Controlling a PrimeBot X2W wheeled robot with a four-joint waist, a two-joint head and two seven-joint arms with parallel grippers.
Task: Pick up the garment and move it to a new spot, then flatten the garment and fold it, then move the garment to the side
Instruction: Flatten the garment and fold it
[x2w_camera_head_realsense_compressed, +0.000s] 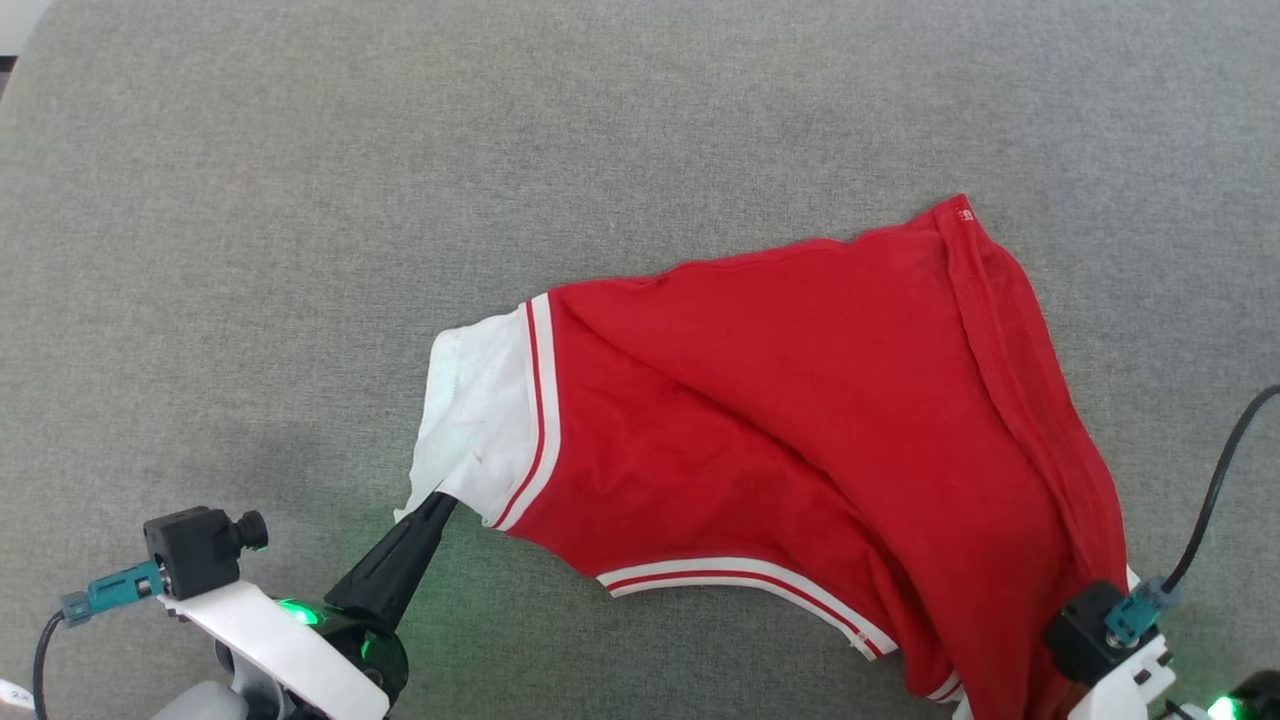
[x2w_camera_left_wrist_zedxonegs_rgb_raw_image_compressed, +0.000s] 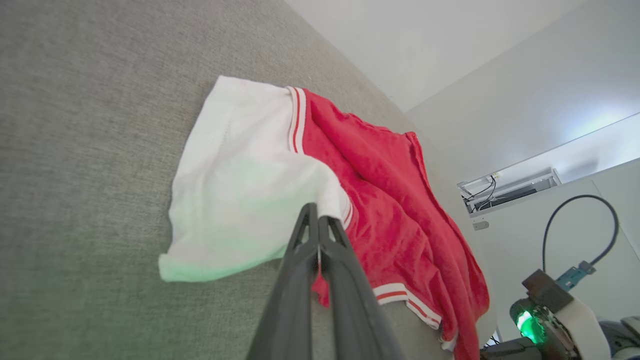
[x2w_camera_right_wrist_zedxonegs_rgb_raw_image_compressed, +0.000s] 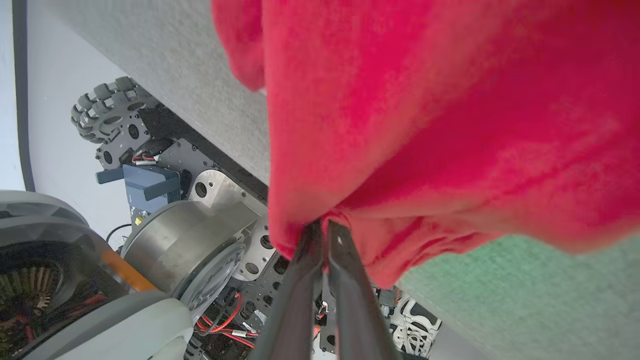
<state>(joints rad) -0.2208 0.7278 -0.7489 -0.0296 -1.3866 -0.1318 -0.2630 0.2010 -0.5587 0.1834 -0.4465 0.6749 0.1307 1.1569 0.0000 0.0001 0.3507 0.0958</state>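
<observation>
Red shirt (x2w_camera_head_realsense_compressed: 800, 420), unfolded, centre to 4 o'clock on grey table (x2w_camera_head_realsense_compressed: 300, 200); left gripper (x2w_camera_head_realsense_compressed: 442, 500) clamped on white sleeve (x2w_camera_head_realsense_compressed: 470, 400), right gripper (x2w_camera_right_wrist_zedxonegs_rgb_raw_image_compressed: 322, 227) clamped on red edge at 5 o'clock; flattening, folding likely outstanding.

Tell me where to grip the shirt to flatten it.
Probably take the garment at its two near ends, coming from the robot's side: the white sleeve on the left, the bunched red corner on the right. It lies creased between them.

garment (x2w_camera_head_realsense_compressed: 800, 420) hem cropped below, blurred up close
</observation>
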